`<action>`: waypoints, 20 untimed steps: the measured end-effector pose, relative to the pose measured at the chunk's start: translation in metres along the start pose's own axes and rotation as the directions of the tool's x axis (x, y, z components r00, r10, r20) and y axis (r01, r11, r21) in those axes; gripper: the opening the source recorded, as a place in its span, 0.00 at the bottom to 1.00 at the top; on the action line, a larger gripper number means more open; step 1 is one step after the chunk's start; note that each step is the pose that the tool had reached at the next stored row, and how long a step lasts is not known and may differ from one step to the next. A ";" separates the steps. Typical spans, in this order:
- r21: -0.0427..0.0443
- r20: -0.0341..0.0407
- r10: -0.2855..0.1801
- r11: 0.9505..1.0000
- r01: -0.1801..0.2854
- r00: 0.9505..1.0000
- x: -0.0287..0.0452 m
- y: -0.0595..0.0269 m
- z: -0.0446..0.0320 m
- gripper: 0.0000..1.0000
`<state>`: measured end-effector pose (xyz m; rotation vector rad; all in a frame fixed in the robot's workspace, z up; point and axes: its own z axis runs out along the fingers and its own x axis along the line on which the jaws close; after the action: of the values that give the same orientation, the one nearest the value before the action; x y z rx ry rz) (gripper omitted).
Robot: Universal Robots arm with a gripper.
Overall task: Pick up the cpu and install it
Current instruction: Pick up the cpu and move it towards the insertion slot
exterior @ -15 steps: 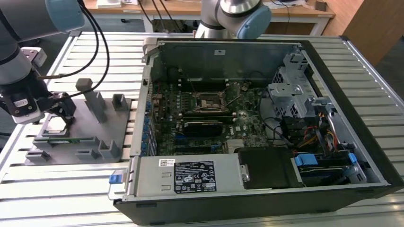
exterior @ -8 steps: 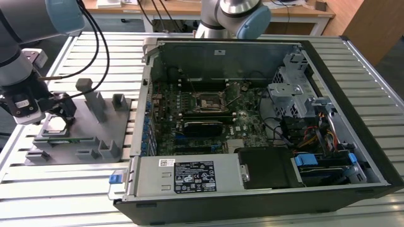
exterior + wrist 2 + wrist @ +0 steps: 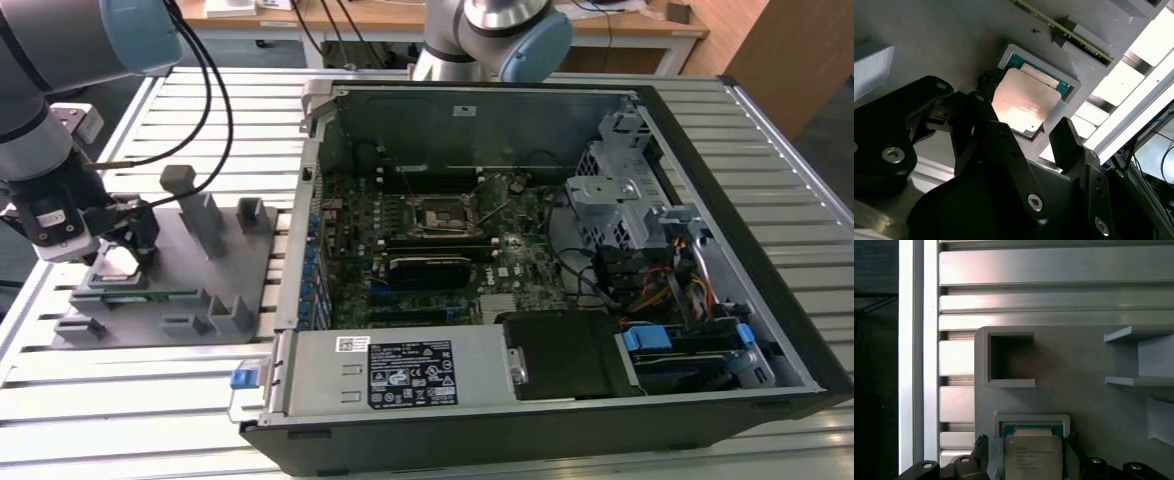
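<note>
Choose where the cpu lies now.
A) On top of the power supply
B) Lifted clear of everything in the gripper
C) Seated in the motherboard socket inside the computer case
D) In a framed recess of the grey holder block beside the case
D: the cpu lies flat in its recess of the grey holder block, with the open gripper straddling it.

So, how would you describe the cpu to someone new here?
On the exterior view's left, beside the open computer case, a grey holder tray sits on the slatted table. The cpu lies in its square recess, between the open fingers. It is a flat square chip with a silver top, unlike the long narrow green stick nearby.
</note>
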<state>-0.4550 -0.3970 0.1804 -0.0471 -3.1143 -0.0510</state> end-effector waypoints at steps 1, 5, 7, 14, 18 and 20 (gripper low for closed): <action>0.000 0.000 0.000 1.000 0.000 1.000 0.0000 0.0001 0.0001 0.69; 0.000 0.006 0.000 1.000 0.000 1.000 0.0001 0.0002 0.0003 0.61; 0.001 0.009 0.000 1.000 0.000 1.000 0.0001 0.0003 0.0003 0.61; 0.017 0.018 0.000 1.000 0.000 1.000 0.0001 0.0002 -0.0003 0.61; 0.027 0.020 0.000 1.000 0.000 1.000 0.0001 0.0002 -0.0008 0.62; 0.030 0.022 0.000 1.000 0.000 1.000 0.0002 0.0002 -0.0012 0.68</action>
<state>-0.4551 -0.3968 0.1817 -0.0475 -3.1367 -0.0037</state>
